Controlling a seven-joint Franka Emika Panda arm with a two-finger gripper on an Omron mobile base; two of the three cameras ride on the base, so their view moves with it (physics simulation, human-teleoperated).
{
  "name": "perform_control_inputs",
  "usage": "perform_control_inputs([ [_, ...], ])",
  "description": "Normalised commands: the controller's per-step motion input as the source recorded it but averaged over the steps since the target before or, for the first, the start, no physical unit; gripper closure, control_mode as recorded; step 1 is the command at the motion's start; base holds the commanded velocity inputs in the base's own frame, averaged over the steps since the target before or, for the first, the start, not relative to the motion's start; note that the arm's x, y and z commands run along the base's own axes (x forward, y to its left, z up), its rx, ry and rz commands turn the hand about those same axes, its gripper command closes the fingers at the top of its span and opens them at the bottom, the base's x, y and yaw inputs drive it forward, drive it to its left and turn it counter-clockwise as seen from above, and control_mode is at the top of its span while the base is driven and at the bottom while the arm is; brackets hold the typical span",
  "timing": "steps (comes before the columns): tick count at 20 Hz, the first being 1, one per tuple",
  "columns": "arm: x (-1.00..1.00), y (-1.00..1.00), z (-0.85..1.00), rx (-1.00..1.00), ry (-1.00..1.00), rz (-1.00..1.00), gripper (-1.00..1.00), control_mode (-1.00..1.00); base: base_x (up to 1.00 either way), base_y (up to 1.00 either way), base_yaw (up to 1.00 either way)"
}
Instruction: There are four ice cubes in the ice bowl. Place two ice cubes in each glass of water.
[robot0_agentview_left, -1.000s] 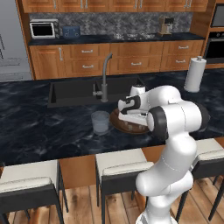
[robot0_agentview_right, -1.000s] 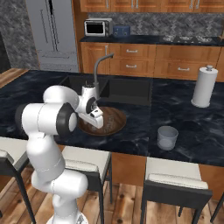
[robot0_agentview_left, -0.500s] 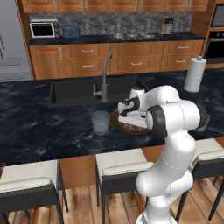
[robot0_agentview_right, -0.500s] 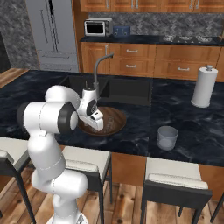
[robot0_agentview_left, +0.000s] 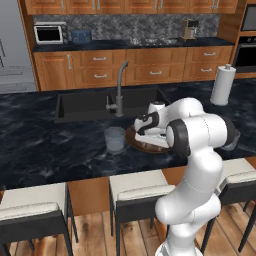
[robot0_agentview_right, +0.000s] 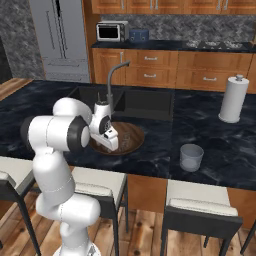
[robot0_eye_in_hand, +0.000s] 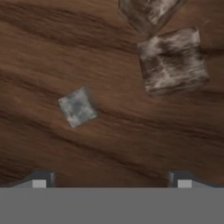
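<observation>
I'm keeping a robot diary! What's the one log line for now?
tool open | low inside ice bowl | ice cubes below | nothing held

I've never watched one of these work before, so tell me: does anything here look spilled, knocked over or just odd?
Nothing stands out. The two glasses stand upright on the dark counter, nothing looks spilled around them, and the paper-towel roll is upright. The gripper is down inside the wooden ice bowl, where ice cubes lie loose on the bottom.

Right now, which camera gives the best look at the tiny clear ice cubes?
The hand view: three tiny clear ice cubes lie large on the brown wooden bowl's floor. Both base views show the bowl, but the cubes are too small to make out.
</observation>
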Motion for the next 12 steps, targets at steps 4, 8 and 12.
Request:
perform_control_inputs([
  [4, 0.10, -0.02, -0.07, 0.00, 0.00, 0.00, -1.00, -1.00, 0.00, 0.00, 0.00],
  [8, 0.14, -0.11, -0.05, 0.00, 0.00, 0.00, -1.00, -1.00, 0.00, 0.00, 0.00],
  [12, 0.18, -0.15, 0.00, 0.00, 0.00, 0.00, -1.00, -1.00, 0.00, 0.00, 0.00],
])
